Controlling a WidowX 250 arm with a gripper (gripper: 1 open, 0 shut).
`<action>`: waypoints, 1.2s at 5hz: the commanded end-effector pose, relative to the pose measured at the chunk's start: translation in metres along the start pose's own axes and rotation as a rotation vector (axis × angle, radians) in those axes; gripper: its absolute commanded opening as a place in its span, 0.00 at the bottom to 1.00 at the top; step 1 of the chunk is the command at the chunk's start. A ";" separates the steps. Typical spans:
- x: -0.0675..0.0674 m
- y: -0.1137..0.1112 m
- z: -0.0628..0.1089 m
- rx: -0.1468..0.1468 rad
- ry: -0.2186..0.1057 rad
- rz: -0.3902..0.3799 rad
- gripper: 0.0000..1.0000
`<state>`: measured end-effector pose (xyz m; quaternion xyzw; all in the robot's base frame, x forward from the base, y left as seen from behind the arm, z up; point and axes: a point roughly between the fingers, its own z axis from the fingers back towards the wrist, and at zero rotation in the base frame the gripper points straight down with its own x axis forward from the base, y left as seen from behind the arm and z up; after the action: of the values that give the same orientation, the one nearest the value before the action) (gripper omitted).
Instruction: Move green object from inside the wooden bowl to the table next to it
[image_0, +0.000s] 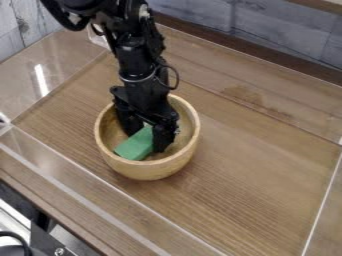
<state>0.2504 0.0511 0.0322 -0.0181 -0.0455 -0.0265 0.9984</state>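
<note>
One camera view: all I have, looking down from the front of the rig.
Near edge: I see the low clear acrylic wall (80, 175) running across the front of the table (254, 200), brown wood grain behind it.
Bowl: the wooden bowl (110, 160) sits left of centre on the table, round, light tan, thick-walled.
Green object: the green object (134, 147) lies inside the bowl, on its floor toward the near-left side, partly hidden by the fingers.
Long axis: from what I can see, it runs from the near left up toward the far right of the picture; the far end goes under the gripper, so I can't read that end.
Gripper: my gripper (151, 137) points straight down into the bowl, fingers spread wide and released, one on each side of the block's far part; whether they touch it I cannot tell.
Far side: the black arm rises toward the upper left, with the rear acrylic wall beyond.
</note>
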 end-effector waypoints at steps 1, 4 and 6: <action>0.010 -0.003 0.000 0.006 -0.029 -0.014 0.00; 0.019 -0.012 0.004 -0.022 -0.064 -0.077 0.00; 0.018 -0.016 0.004 -0.029 -0.080 -0.046 0.00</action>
<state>0.2599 0.0350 0.0270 -0.0378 -0.0629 -0.0445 0.9963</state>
